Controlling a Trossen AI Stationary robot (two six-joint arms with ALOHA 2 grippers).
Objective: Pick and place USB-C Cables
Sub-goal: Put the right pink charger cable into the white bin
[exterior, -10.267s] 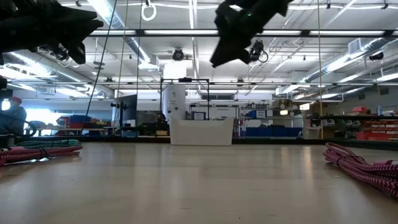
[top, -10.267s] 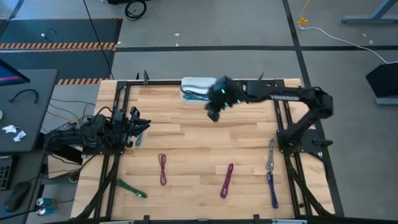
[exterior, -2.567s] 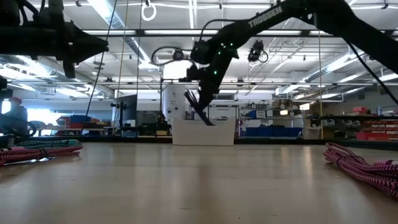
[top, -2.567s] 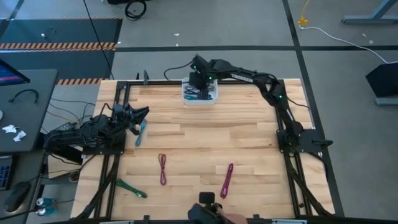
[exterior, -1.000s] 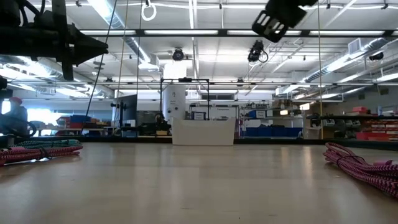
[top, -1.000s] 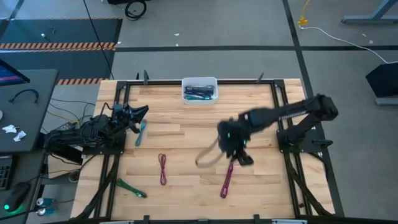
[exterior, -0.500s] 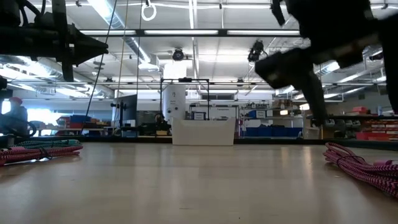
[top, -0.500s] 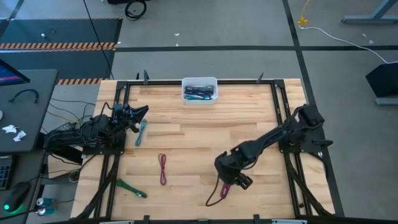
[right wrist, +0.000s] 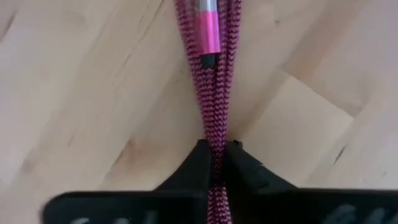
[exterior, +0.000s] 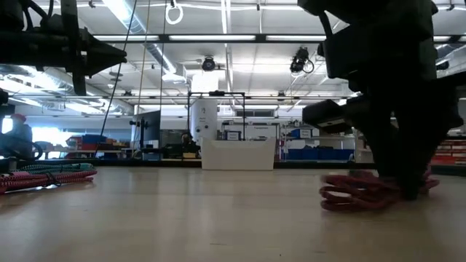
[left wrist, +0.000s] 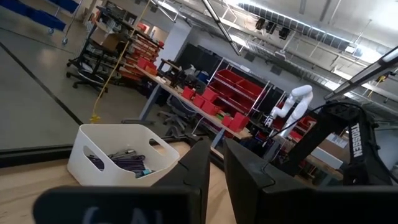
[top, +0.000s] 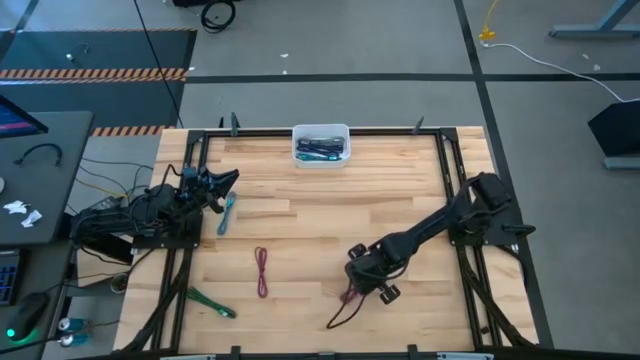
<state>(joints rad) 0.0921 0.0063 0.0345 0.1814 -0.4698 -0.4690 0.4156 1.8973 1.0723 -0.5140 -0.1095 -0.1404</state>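
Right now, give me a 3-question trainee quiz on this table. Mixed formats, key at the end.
1. True or false: the right pincer has its fingers closed around the magenta cable.
2. Multiple choice: the white bin sits at (A) the table's far edge, middle, (B) the near left corner, (C) under the left pincer.
3. Fill in: lying on the wood near the left pincer is the ____ cable.

Key
1. True: in the right wrist view both fingers pinch the braided bundle.
2. A.
3. Light blue; the maroon cable and the green cable lie nearer the front.
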